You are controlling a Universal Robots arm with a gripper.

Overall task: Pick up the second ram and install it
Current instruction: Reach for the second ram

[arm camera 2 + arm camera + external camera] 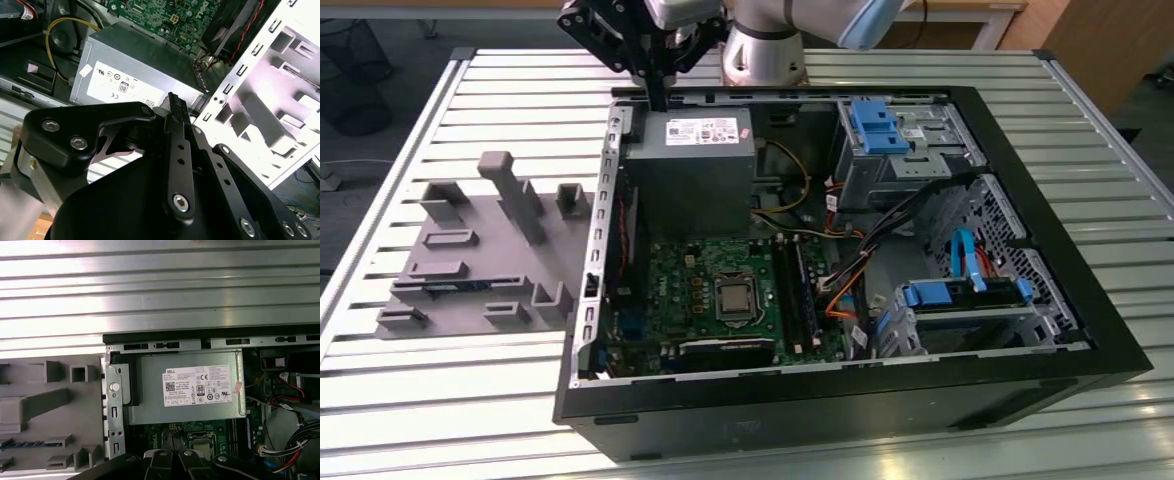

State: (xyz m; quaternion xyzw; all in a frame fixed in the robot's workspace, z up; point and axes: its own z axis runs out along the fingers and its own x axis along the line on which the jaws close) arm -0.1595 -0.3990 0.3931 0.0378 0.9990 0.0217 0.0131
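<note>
Second ram (22, 444): as far as we can tell, it stands on its long edge in the grey holder (467, 260), at the exterior view's left of the computer case (854, 405). The gripper (658, 100) hangs over the power supply (687, 165), well apart from the ram, claw together and holding nothing.

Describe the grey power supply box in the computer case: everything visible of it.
The power supply is a grey sheet-metal box with a white label on its upward face. It lies flat in the case's far corner at the exterior view's left, beside the green motherboard. Yellow wires run past its side. The gripper hangs over its far edge; whether they touch cannot be told.
</note>
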